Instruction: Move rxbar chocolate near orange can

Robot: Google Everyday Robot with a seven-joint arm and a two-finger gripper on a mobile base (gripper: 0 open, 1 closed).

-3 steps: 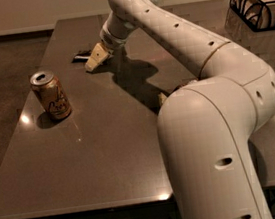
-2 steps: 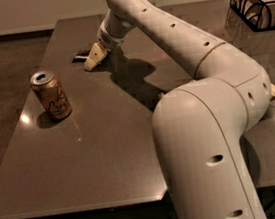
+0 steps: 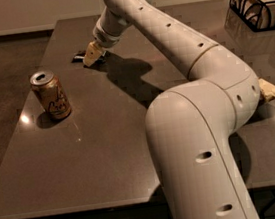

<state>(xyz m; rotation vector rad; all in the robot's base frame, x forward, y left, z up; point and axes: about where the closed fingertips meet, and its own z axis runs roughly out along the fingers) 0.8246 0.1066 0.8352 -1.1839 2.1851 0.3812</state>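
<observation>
You're at the pick-up step. The gripper (image 3: 92, 53) sits low on the counter (image 3: 83, 159) near its far left corner, right against the rxbar chocolate (image 3: 78, 55), whose dark end shows just left of it (I cannot tell whether the jaws are open or closed on the bar). The orange can (image 3: 51, 95) stands upright by the left edge, well apart. Next you need a sure hold, then a carry toward the can. Since a second ago, gripper and bar have barely shifted; the arm's big near link has swung left.
</observation>
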